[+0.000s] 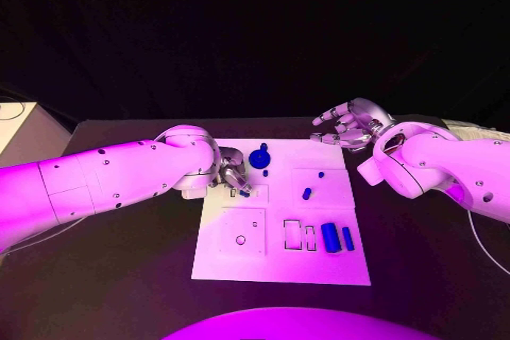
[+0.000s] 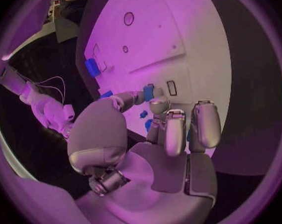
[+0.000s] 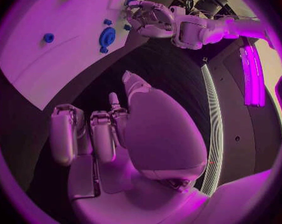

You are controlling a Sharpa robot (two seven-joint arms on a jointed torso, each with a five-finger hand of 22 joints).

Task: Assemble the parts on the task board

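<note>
Fingers of left hand (image 1: pixel 232 179) pinching small blue part (image 2: pixel 148 92) over task board (image 1: pixel 319 270), right hand (image 1: pixel 346 125) fingers spread, empty, beyond board's far corner

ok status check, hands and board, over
Left robot hand above the white task board, fingertips at a small blue part; grip unclear. Right robot hand open, off the board's far corner. Nothing in the way.

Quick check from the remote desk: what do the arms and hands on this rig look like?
Both arms are smooth white shells with rounded joint housings and small dark screw dots. The left hand and right hand are silver metal, many-fingered, with blocky segmented fingers and a broad rounded thumb housing.
</note>
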